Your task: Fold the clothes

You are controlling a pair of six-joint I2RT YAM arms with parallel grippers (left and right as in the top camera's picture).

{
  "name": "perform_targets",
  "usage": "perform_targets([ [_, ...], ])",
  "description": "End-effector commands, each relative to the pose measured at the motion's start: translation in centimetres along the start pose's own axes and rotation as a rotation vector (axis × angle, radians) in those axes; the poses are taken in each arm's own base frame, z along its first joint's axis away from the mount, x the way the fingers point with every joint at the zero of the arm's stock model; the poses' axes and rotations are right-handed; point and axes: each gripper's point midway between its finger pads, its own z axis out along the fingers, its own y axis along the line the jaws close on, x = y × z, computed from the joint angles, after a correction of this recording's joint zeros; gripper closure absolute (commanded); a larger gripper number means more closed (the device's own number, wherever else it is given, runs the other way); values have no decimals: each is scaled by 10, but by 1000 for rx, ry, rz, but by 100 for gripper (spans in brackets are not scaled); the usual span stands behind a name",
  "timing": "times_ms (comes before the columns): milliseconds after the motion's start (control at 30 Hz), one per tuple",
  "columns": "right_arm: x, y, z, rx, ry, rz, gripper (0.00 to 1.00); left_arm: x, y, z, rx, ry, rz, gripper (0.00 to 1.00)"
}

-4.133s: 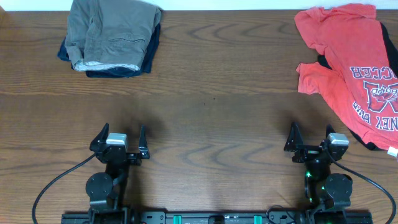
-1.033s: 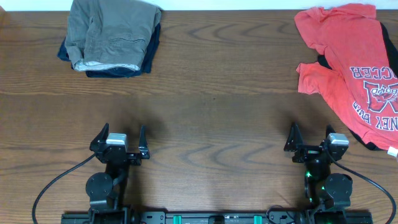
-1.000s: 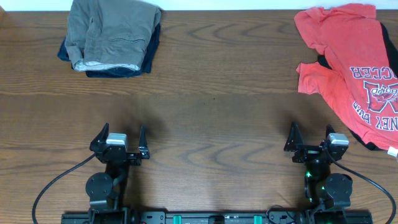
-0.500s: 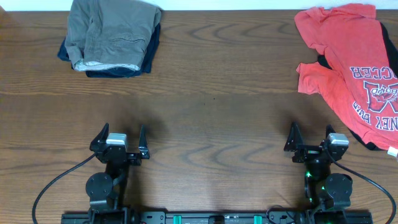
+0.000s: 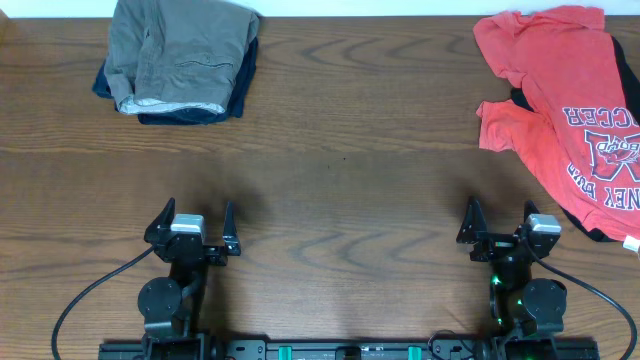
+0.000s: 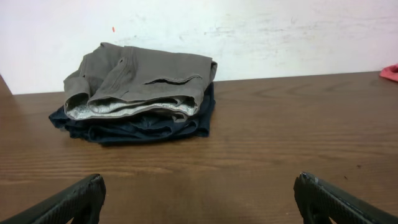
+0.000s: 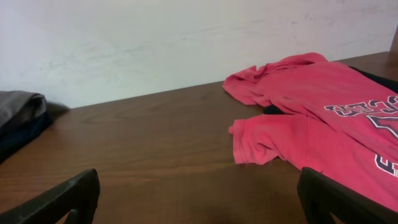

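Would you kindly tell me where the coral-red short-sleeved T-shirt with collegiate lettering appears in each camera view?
Overhead: the coral-red T-shirt lies crumpled in the top right corner.
Left wrist: only a red sliver at the right edge.
Right wrist: it fills the right half.
Shared landmark: the folded grey-and-navy clothes stack, top left overhead, centre-left for the left wrist, far left edge for the right wrist.

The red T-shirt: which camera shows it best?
Overhead: the red T-shirt lies almost whole, lettering visible, clipped only by the frame's right edge. Right wrist shows a sleeve and some lettering from low down, the rest cut off. Left wrist catches only a red sliver at its edge.
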Motion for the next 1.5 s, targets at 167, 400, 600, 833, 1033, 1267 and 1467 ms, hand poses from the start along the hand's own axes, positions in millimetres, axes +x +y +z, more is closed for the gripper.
perform_targets([
  [167, -6, 2, 0, -14, -24, 52, 1, 9, -3, 1, 17, 26, -12, 2],
  [400, -22, 17, -2, -95, -86, 54, 1, 4, -4, 0, 18, 14, -11, 2],
  [600, -39, 32, -7, -175, -117, 56, 1, 0, -4, -7, 18, 74, -19, 2],
  [833, -65, 38, -6, -172, -106, 45, 1, -21, -4, -10, 21, 161, -31, 2],
  [1033, -85, 46, 9, -168, -38, 18, 1, -44, -2, 4, 25, 265, -46, 2],
  [1267, -88, 52, 48, -137, 181, -4, 1, -49, -8, 31, 92, 469, -90, 2],
  [1467, -64, 52, 85, -96, 443, -15, 1, -18, -9, 51, 112, 702, -135, 2],
])
